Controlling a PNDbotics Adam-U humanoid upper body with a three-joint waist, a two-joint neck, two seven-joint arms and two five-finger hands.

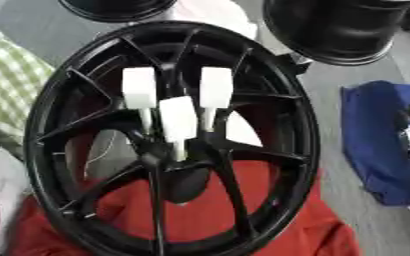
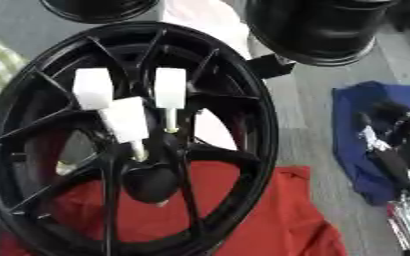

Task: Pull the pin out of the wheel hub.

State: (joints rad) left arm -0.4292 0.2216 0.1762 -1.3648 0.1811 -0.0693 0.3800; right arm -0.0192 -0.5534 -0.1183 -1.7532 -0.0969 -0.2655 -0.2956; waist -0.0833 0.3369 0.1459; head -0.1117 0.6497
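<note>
Pins, three white-headed ones, stood seated in the black wheel hub (image 1: 169, 135), which lay over a red cloth (image 1: 270, 210): left pin (image 1: 138, 90), middle pin (image 1: 178, 120), right pin (image 1: 215, 90); none looked pulled yet. The right hand (image 2: 388, 145) showed at the right edge over a blue cloth (image 2: 353, 130), well apart from the hub; whether its fingers were spread or curled could not be told. No left hand was in view, so the whole pull appeared still to be done.
</note>
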